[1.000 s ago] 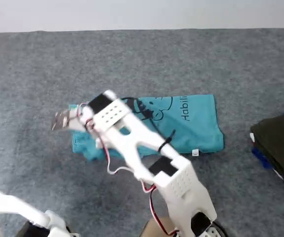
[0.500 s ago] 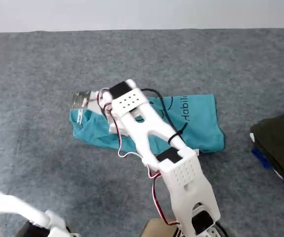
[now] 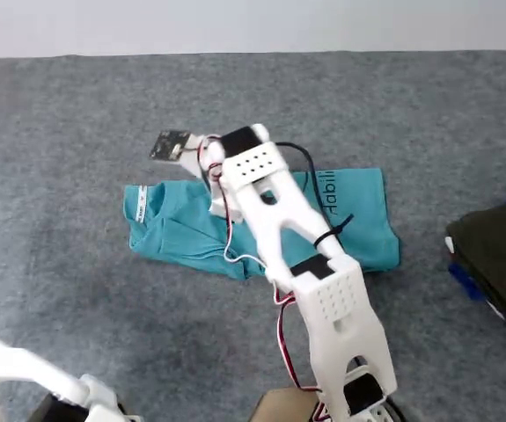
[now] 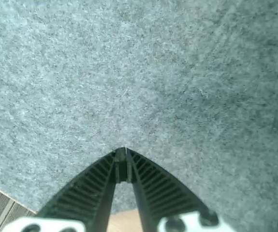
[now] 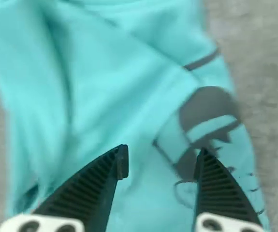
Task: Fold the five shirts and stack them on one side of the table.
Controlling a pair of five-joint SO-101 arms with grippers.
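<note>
**Over the teal shirt: right gripper empty and drawn back from the folded end**

Between the fingers [image 5: 110, 169] of the right gripper [image 5: 163, 151] I see only air. They stand moderately apart and hold nothing, and the teal shirt [image 5: 105, 72] lies below them. In the high view this gripper [image 3: 176, 145] sits over the shirt [image 3: 358, 211] itself, in the half farthest from the dark folded pile [image 3: 499, 255].

One second ago it hung over the near edge of that same half. Half a second ago it was above that half of the cloth. Now the right arm [image 3: 279, 220] has swung it toward the far side of the table [image 3: 77, 105], uncovering the cloth it had been masking. That cloth shows as a rumpled, doubled layer with an uneven near edge. The rest of the shirt lies flat and has not shifted.

I read this as a release just completed. One fold seems to be in, yet the shirt is still a long rectangle and looks to need another fold before stacking.

The left gripper [image 4: 123, 152] has its fingers closed tip to tip on nothing, above bare grey felt. The left arm [image 3: 24, 374] rests at the near corner.

The dark folded pile lies well apart at the table's side edge, over something blue. I judge it to be the stack the shirt should join.
</note>
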